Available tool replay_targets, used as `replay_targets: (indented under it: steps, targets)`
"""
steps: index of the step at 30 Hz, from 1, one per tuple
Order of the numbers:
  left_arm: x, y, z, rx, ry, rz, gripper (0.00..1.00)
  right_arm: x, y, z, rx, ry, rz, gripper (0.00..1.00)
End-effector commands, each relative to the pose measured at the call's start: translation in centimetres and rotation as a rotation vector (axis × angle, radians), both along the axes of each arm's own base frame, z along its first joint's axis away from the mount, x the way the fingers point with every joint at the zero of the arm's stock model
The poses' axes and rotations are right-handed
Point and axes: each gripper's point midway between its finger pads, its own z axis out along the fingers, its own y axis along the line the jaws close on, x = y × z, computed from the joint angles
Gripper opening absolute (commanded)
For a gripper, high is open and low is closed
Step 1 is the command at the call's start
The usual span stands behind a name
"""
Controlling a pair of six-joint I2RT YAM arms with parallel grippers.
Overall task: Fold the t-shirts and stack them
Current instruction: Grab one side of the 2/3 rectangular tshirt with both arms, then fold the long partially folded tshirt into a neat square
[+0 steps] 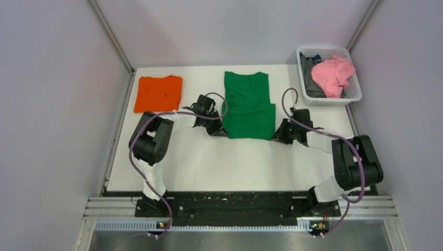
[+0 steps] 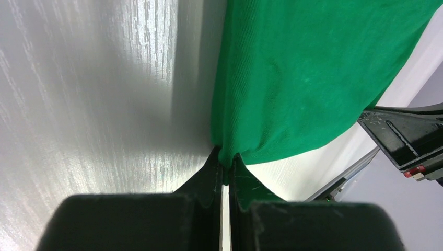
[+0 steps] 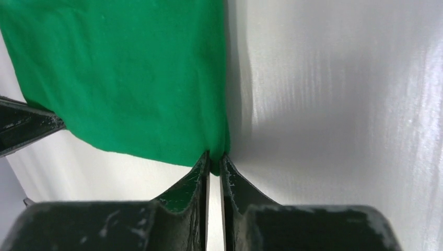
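- green t-shirt point(image 1: 249, 107): lies partly folded on the white counter point(image 1: 235, 162), neck end away from the arm bases, hem end toward them; the half nearer the bases looks a bit wider than the neck half; some creases by the collar
- left pincer point(image 2: 225, 167): at the green t-shirt's near-left corner; jaws closed tight on the cloth edge, a fold of green nipped between the tips; tips low, at counter level
- right pincer point(image 3: 214, 164): at the green t-shirt's near-right corner; jaws narrow, pinching the hem corner, only a thin slit between them; also down by the counter
- both pincers face each other across the green t-shirt's near hem; each shows at the frame edge of the other's wrist view
- orange t-shirt point(image 1: 158, 93): left of the green t-shirt, well apart; folded to a rough square, flat; no pincer on it
- basket point(image 1: 357, 89): white plastic, right of the green t-shirt, level w/ its neck end; holds a pink cloth point(image 1: 334, 74) bunched on top of a dark cloth point(image 1: 312, 78)
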Motion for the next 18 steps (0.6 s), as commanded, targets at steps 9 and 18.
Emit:
replay_targets:
  steps: [9, 18]
  targets:
    - [-8.4, 2.8, 2.8, 0.035, -0.086, -0.026, 0.00, -7.4, 0.5, 3.2, -0.031, 0.024, 0.130, 0.00]
    - [-14.0, 3.0, 10.7, -0.100, -0.265, -0.055, 0.00, -11.4, 3.0, 12.7, 0.184, -0.192, 0.264, 0.00]
